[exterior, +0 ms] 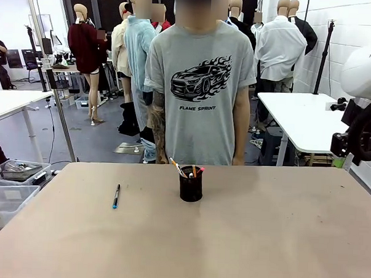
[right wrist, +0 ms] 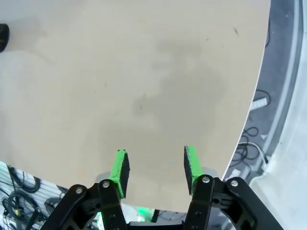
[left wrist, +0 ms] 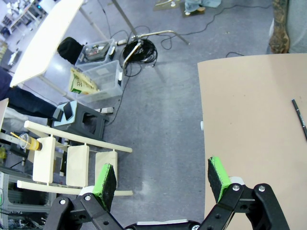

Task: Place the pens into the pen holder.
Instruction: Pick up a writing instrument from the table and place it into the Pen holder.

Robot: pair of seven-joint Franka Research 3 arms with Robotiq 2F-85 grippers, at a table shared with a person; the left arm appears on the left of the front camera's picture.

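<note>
A black mesh pen holder (exterior: 191, 187) stands mid-table before a person (exterior: 200, 84) in a grey T-shirt, several pens (exterior: 179, 167) poking from its rim. A dark pen with blue ends (exterior: 116, 196) lies flat on the table (exterior: 261, 241), well to its left. The left gripper (left wrist: 161, 178) hangs spread over the floor (left wrist: 158, 96) beside the table edge, and the right gripper (right wrist: 156, 167), likewise spread and empty, hovers above bare tabletop.

**Front view:** fixed camera at near table (exterior: 279, 241) edge, slightly raised, facing across top toward person (exterior: 200, 84) at far side.
**Left wrist view:** high, off table's side, tilted down at floor (left wrist: 163, 96) and table corner.
**Right wrist view:** nearer, steeply down on tabletop and its edge.
**Shared:** tabletop in all three; lying pen (exterior: 116, 196) in front and left wrist views.
</note>
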